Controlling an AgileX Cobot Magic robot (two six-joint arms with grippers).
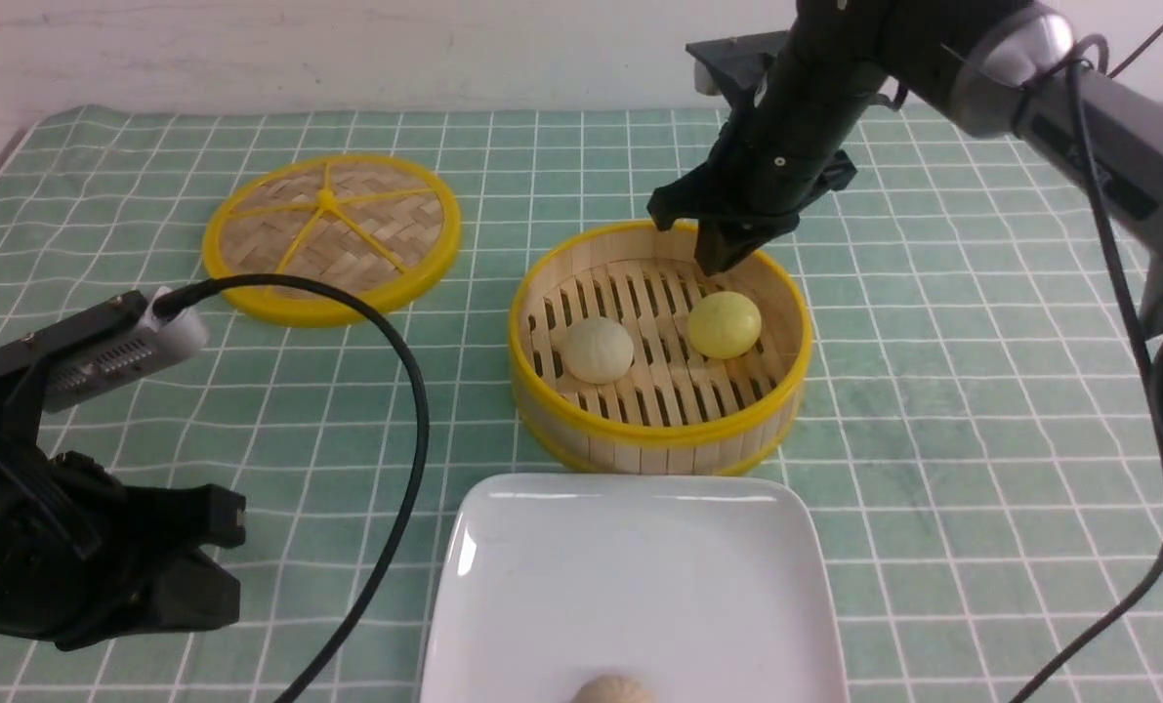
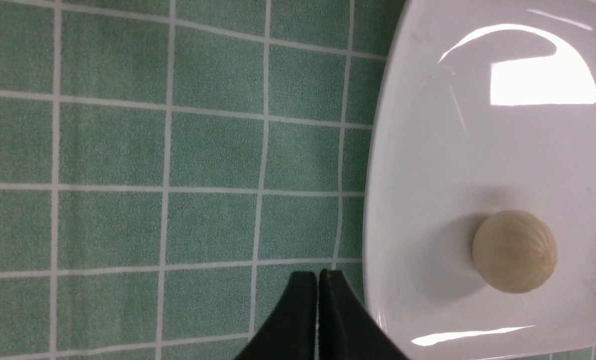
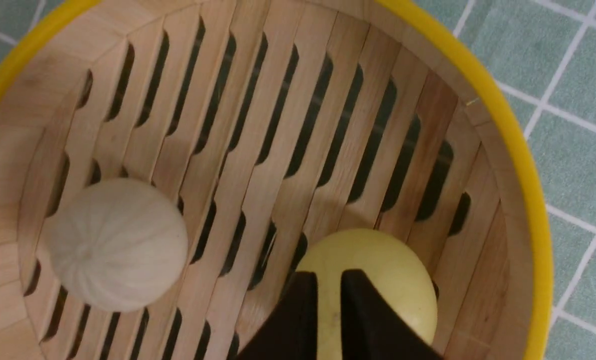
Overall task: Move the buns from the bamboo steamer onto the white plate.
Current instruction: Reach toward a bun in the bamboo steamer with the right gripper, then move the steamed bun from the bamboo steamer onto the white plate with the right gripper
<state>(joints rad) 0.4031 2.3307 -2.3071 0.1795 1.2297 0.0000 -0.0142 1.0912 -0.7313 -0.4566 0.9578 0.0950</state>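
The steamer [image 1: 640,454] is smooth bamboo slats with yellow rims, the lid [image 1: 332,234] woven bamboo, the plate [image 1: 640,586] glossy white, the cream bun [image 1: 598,349] matt and ribbed, the yellow bun [image 1: 725,324] matt and smooth, the cloth [image 1: 933,391] finely grained.

Steamer [image 1: 659,439] stood open-topped; its wall hemmed cream bun [image 1: 598,349] and yellow bun [image 1: 725,324], bare slats between. Right gripper [image 1: 723,262] hung over the yellow. Plate [image 1: 640,576] lay bare but for beige bun [image 1: 612,689] at near edge.

No legible text or markings
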